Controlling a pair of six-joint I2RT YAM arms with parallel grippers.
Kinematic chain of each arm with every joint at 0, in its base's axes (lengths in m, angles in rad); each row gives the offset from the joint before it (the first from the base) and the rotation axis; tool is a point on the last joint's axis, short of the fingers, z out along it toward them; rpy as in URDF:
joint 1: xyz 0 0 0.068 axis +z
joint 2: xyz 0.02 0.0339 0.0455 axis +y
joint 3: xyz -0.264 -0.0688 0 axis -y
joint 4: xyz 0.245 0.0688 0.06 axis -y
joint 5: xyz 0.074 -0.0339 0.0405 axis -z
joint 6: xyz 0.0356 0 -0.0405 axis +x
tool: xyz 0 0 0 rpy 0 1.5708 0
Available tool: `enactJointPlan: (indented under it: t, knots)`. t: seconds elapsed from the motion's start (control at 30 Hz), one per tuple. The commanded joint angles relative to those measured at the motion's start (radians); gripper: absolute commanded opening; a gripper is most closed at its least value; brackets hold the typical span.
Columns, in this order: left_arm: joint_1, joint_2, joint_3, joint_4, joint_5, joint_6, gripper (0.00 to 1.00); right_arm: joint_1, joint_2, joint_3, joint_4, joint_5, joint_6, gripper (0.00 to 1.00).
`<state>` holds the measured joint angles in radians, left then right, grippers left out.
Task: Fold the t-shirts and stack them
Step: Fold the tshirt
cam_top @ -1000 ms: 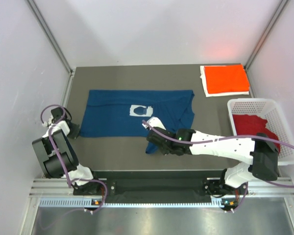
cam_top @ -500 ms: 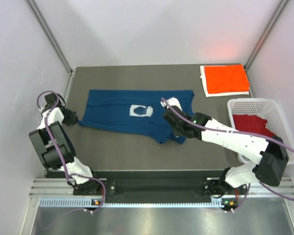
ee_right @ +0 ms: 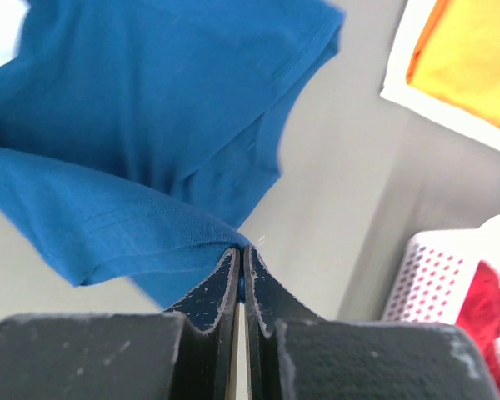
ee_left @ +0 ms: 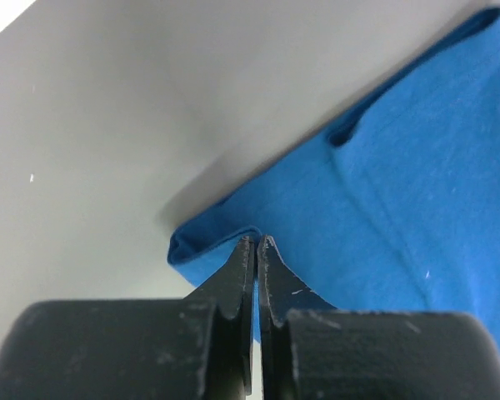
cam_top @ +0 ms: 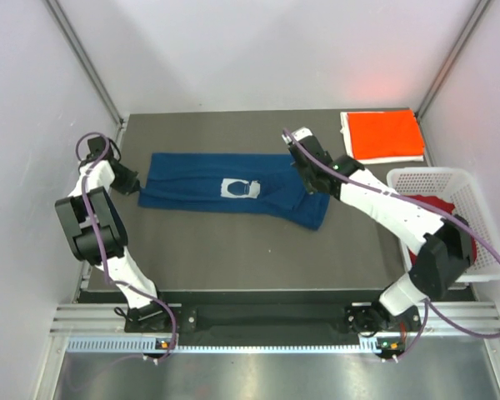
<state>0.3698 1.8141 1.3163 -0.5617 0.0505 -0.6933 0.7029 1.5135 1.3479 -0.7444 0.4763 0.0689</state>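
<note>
- Dark grey table (cam_top: 233, 250) under everything, walled in by pale panels.
- Blue shirt (cam_top: 200, 193) stretched left to right across the middle of the table as a long band, chest side up. Left end bunched into a small fold, right end dropping toward the near edge as a loose flap. Same shirt filling part of the left wrist view (ee_left: 417, 208) and part of the right wrist view (ee_right: 150, 108).
- White lattice basket (cam_top: 417, 179) parked at the right edge of the table, well apart from the blue shirt, also peeking into the right wrist view (ee_right: 433, 275).
- Orange shirt (cam_top: 386, 133) folded flat in the far right corner, sitting on a white sheet (cam_top: 347, 142), just behind the basket. Shows up top right in the right wrist view (ee_right: 475, 58) too.
- Dark red shirt (cam_top: 421, 208) crumpled inside the basket, a bit of it visible from the right wrist (ee_right: 487, 308).
- Right gripper (cam_top: 302, 167) reaching over to the far right corner of the blue shirt, jaws clamped tight on a fold of its hem, clear as day up close (ee_right: 240, 248).
- Left gripper (cam_top: 133, 185) down at the shirt's left end, jaws pinched together on the blue edge there (ee_left: 256, 242), basically no gap.
- Small white print (cam_top: 240, 189) on the blue shirt, facing up, roughly midway between the two grippers.
</note>
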Motion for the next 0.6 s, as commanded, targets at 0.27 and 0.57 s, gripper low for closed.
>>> enactJointPlan:
  t: [0.27,0.57]
  knots:
    - [-0.040,0.204,0.228,-0.079,-0.072,0.006,0.00,-0.134,0.200,0.194,0.051,0.016,-0.247,0.00]
    - [-0.069,0.281,0.328,-0.122,-0.138,0.012,0.00,-0.167,0.283,0.204,0.089,-0.013,-0.273,0.00]
